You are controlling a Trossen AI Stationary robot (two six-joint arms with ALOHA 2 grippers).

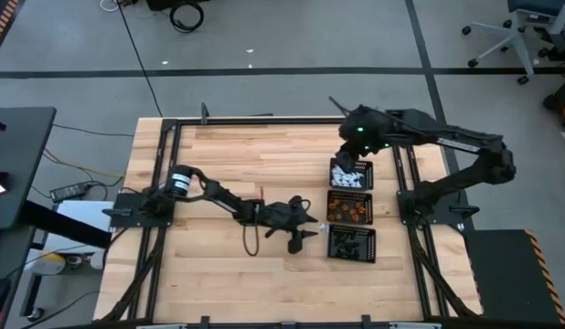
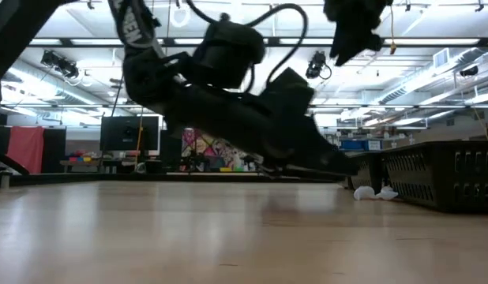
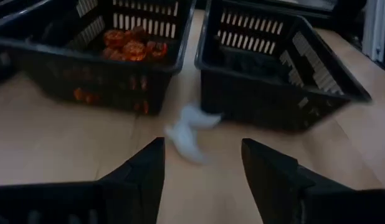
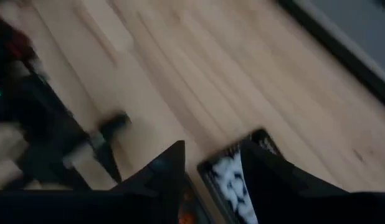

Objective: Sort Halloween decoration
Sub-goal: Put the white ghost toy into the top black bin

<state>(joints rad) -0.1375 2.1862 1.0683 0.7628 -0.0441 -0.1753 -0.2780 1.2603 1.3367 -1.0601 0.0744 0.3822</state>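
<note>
Three black mesh trays stand in a row at the table's right: one with white trinkets (image 1: 350, 175), one with orange trinkets (image 1: 348, 209), one with black trinkets (image 1: 352, 243). A white trinket (image 3: 191, 132) lies on the wood just outside the orange tray (image 3: 93, 65) and the black tray (image 3: 273, 93); it also shows in the low view as a white trinket (image 2: 376, 192). My left gripper (image 3: 202, 148) is low over the table and open, its fingers short of that trinket. My right gripper (image 4: 214, 150) hangs open above the white tray (image 4: 233, 180), holding nothing.
Bare wood spreads to the left of the trays and toward the table's near edge. A black frame (image 1: 264, 121) runs around the table. My left arm (image 1: 218, 196) lies low across the table's middle. The right arm (image 1: 447, 146) reaches in from the right.
</note>
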